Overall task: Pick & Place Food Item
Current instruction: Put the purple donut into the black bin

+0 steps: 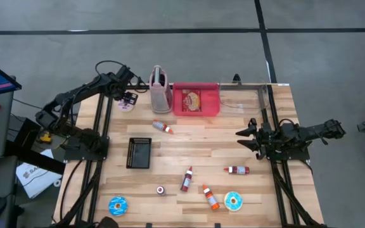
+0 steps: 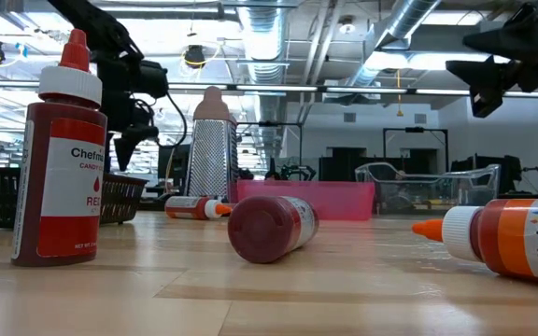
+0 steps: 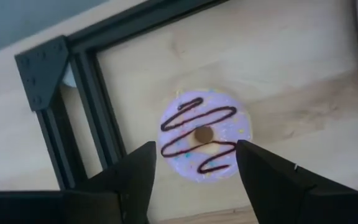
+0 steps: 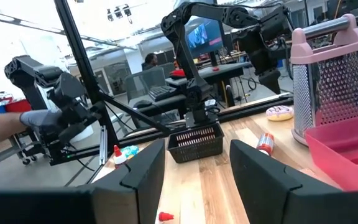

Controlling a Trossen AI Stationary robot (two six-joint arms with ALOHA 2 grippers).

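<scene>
A lilac-frosted donut [image 3: 204, 135] with dark zigzag icing lies flat on the wooden table at its far left [image 1: 127, 106], beside the black frame rail [image 3: 98, 106]. My left gripper [image 3: 196, 149] hangs above it, pointing steeply down. It is open, with both fingers higher than the donut and clear of it. In the low view this gripper [image 2: 129, 126] is well above the tabletop. My right gripper [image 1: 241, 138] waits open near the table's right side, held level and holding nothing.
A pink-handled grater [image 1: 160, 88], a red tray [image 1: 196, 111] and a clear bin [image 1: 243, 98] line the far edge. A black basket [image 1: 139, 152], several sauce bottles [image 1: 187, 179] and two blue donuts [image 1: 118, 205] lie nearer the front.
</scene>
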